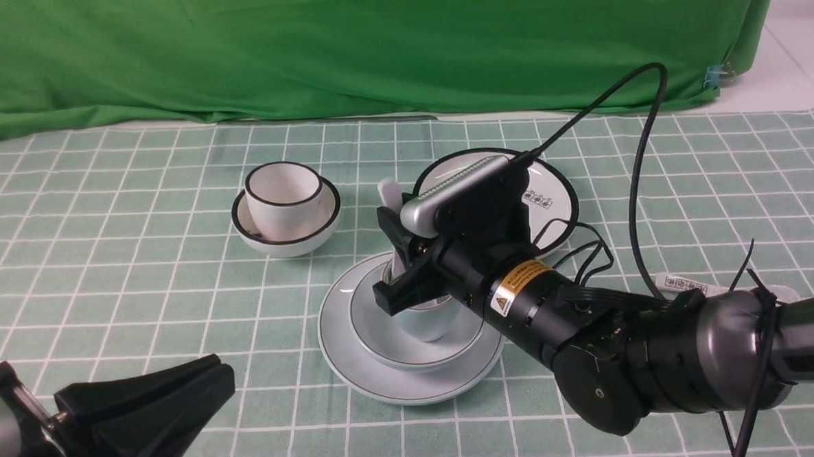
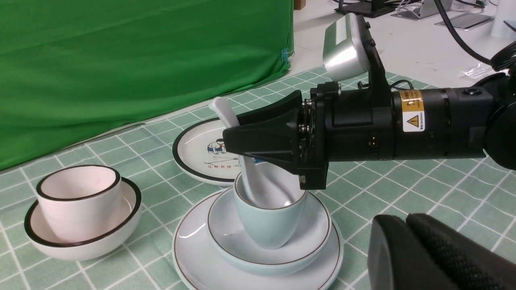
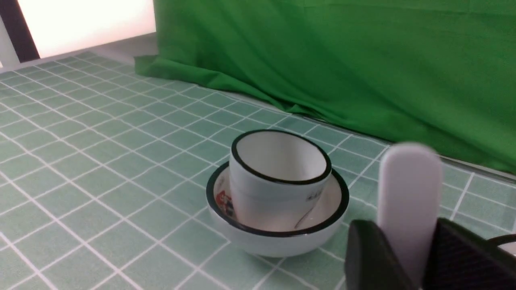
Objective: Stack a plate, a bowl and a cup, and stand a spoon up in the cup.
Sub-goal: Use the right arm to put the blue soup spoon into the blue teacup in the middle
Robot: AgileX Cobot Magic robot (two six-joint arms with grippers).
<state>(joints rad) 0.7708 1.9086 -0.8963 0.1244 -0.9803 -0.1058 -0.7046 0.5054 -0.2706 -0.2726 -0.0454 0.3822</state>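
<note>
On the green checked cloth (image 1: 106, 269) the plate (image 1: 335, 341) lies at the centre, the bowl (image 1: 375, 327) sits in it and the cup (image 1: 426, 325) stands upright in the bowl. The spoon (image 1: 389, 191) stands in the cup, bowl end down, its handle rising toward twelve o'clock. The right gripper (image 1: 385, 258) reaches in from four o'clock, with one jaw on either side of the handle just above the cup's rim. In the right wrist view the handle fills the gap between them, but I cannot tell whether they clamp it or only flank it. The left gripper (image 1: 216, 377) hangs at eight o'clock, well apart from the stack, jaws together on nothing. At ten o'clock a cream cup (image 1: 283, 196) sits in a cream bowl (image 1: 324, 222). At one o'clock lies a picture plate (image 1: 558, 198) showing cartoon children over a line of red characters too small to read. At three o'clock lies a printed spoon (image 1: 688, 285) with small squares along its handle. A yellow label (image 1: 519, 284) on the right wrist carries a warning triangle, its print too fine to read. White letters on that arm are cut off by the frame edge after "PI".
</note>
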